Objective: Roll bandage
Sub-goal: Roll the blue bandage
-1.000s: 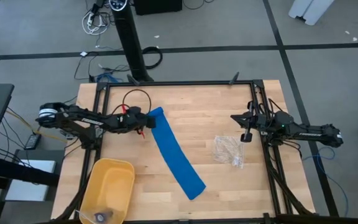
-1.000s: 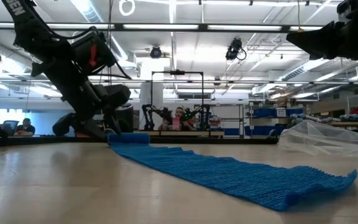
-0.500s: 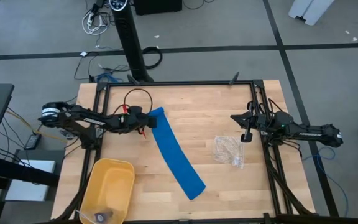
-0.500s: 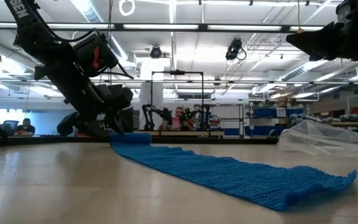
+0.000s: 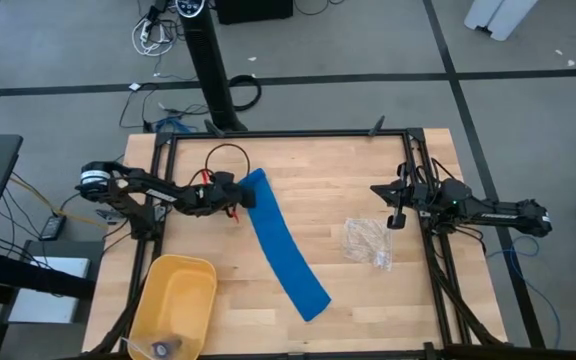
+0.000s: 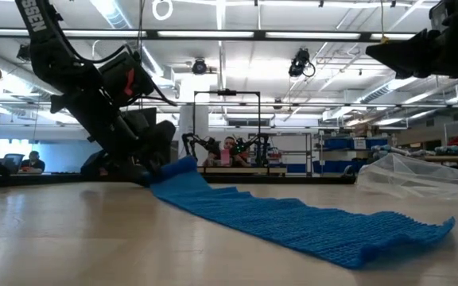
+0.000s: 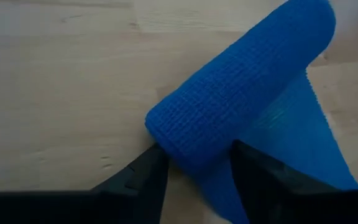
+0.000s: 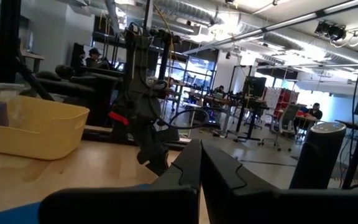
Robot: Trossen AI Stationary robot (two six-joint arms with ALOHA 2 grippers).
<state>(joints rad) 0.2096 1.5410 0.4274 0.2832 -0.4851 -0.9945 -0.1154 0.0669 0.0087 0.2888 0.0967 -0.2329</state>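
Left tool (image 7: 194, 168): reached low to the tabletop (image 5: 348, 190), fingers apart, straddling the rolled end of the bandage (image 7: 241, 99).
Bandage: blue strip running diagonally across the tabletop's middle; rolled end at the left tool.
Right tool (image 5: 398, 218): raised at the right edge, fingers together, holding nothing.
Surface: pale wood; yellow bin (image 5: 173, 305), clear plastic bag (image 5: 368, 242).
Room: desks, people seated beyond.

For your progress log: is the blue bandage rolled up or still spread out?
Mostly spread: the bandage lies flat across the table; only its end at the left gripper is curled into a short roll between the open fingers.
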